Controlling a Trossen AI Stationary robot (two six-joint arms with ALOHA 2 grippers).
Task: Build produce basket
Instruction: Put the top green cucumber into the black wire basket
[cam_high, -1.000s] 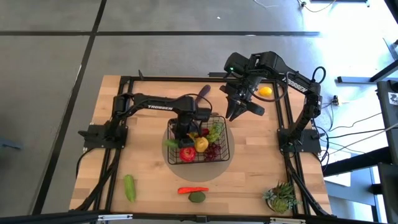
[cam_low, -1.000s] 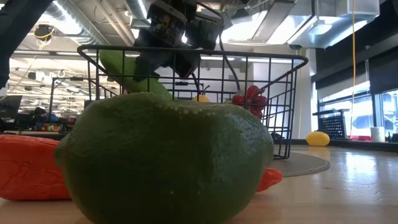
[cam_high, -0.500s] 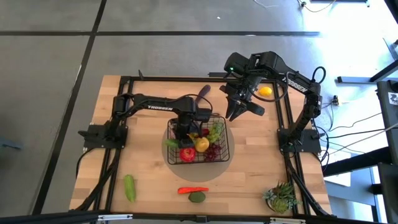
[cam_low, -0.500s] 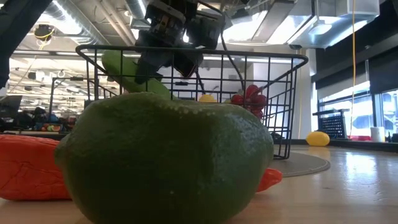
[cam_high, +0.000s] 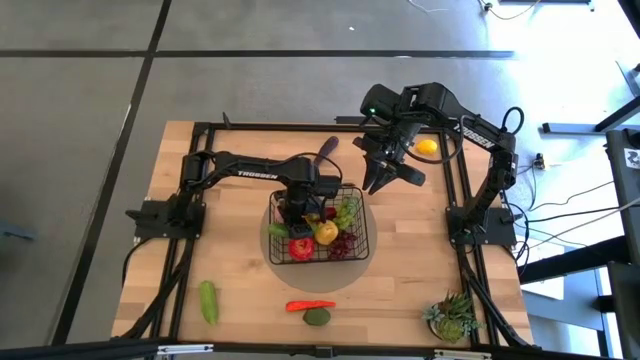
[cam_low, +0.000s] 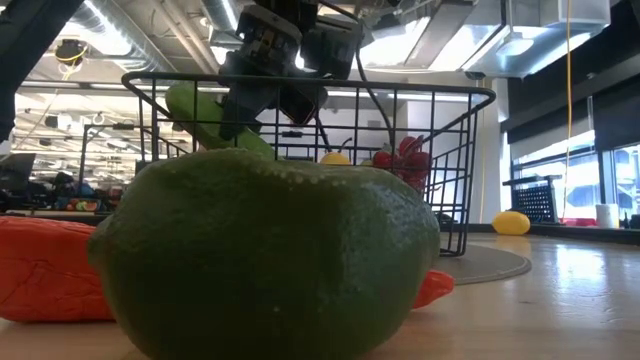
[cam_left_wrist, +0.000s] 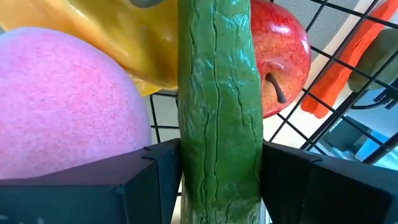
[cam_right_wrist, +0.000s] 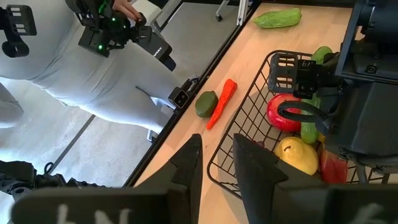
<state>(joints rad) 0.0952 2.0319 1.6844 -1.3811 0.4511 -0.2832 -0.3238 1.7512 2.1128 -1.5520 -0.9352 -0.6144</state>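
Observation:
The black wire basket (cam_high: 352, 215) stands mid-table on a round grey mat. In it lie a pink peach (cam_left_wrist: 62, 106), a yellow pear (cam_left_wrist: 143, 37), a red apple (cam_left_wrist: 283, 56) and grapes (cam_high: 345, 240). My left gripper (cam_high: 295, 208) reaches down into the basket, shut on a green cucumber (cam_left_wrist: 217, 93). My right gripper (cam_high: 385, 175) hangs open and empty above the table, beyond the basket's far right corner. A second cucumber (cam_high: 208, 300), a red chilli (cam_high: 310, 305) and a round green fruit (cam_high: 317, 317) lie near the front edge. My left gripper pinches the cucumber's two long sides (cam_left_wrist: 186, 155) between its two fingers (cam_left_wrist: 149, 180). It comes from above, slanting down into the basket. The cucumber (cam_low: 200, 115) sits tilted, one end above the basket's rim, the other down among the fruit.
A yellow lemon (cam_high: 427, 147) and a purple eggplant (cam_high: 328, 150) lie on the far side of the table. A spiky potted plant (cam_high: 452, 318) stands at the near right corner. A person (cam_right_wrist: 74, 93) stands past the table's near edge.

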